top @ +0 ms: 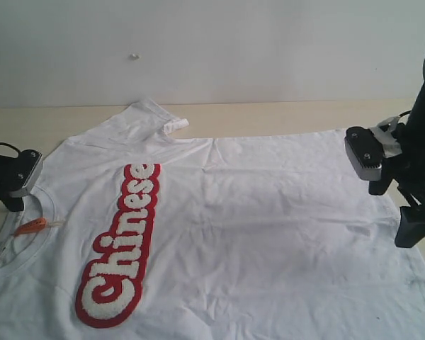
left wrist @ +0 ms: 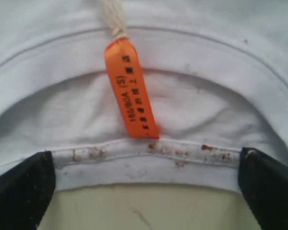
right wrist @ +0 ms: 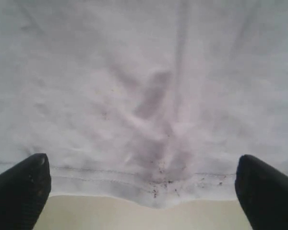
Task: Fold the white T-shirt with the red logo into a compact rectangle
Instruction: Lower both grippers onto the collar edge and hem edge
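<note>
The white T-shirt (top: pixel 269 212) lies spread flat and wrinkled on the table, collar to the left and hem to the right. The red logo (top: pixel 120 248) reads "Chinese" in fuzzy white letters down the chest. My left gripper (left wrist: pixel 145 155) stands open just over the ribbed collar (left wrist: pixel 149 163), one finger on each side of it, with the orange neck tag (left wrist: pixel 131 88) right beyond. At the other end, my right gripper (right wrist: pixel 141 160) hangs open over the stitched hem (right wrist: pixel 134 179). Neither gripper holds any cloth. In the exterior view the left gripper (top: pixel 0 223) is at the left edge and the right gripper (top: pixel 400 205) at the right.
The light wooden table (top: pixel 269 113) shows bare behind the shirt and under both grippers (left wrist: pixel 144 206). One sleeve (top: pixel 156 117) points toward a pale wall at the back. The shirt's near side runs out of the exterior view.
</note>
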